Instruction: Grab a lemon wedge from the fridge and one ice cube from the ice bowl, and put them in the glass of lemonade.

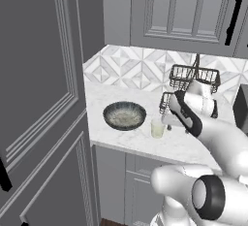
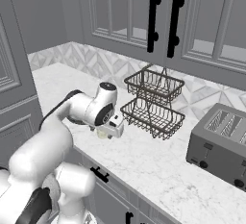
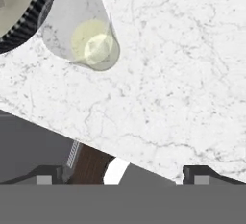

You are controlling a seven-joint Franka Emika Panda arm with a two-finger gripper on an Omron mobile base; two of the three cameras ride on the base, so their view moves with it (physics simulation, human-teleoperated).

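Observation:
The glass of lemonade (image 1: 157, 127) stands on the white marble counter (image 1: 109, 94), just right of the ice bowl (image 1: 124, 115). My gripper (image 1: 169, 121) hovers right beside and slightly above the glass, open, with nothing between its fingers. In the hand view the glass (image 3: 84, 33) lies at the upper left with pale yellow liquid in it, and the dark ribbed rim of the bowl (image 3: 24, 23) cuts the corner beside it. My gripper (image 3: 124, 176) has its tips wide apart over the counter's front edge. From the right, my hand covers most of the glass (image 2: 102, 132). The fridge and the lemon wedge are out of view.
A two-tier black wire basket (image 1: 193, 79) (image 2: 153, 103) stands against the tiled wall behind my hand. A grey toaster (image 2: 221, 146) sits further right. A tall panelled cabinet (image 1: 38, 99) closes the left side, and upper cabinets with black handles (image 2: 163, 18) hang above.

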